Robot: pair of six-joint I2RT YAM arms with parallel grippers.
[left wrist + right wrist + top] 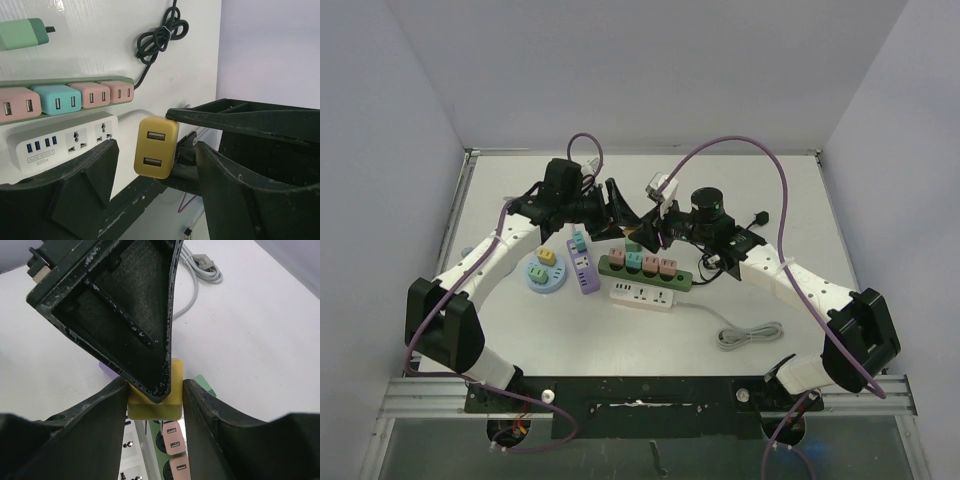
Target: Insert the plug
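Squeezing the yellow plug (156, 147) tight in the right claw (153, 395), up off the table (560, 335), not yet pushed into the white power strip (60, 145). Holding the left claw (156, 145) wide open around the plug, maybe to steady it

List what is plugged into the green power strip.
Four USB adapters sit in the green power strip: first pink adapter, teal adapter, second pink adapter, third pink adapter. Their prongs and the sockets beneath are covered.

Bright, even light casts soft shadows on the table (570, 335), which looks washed out in wrist views.
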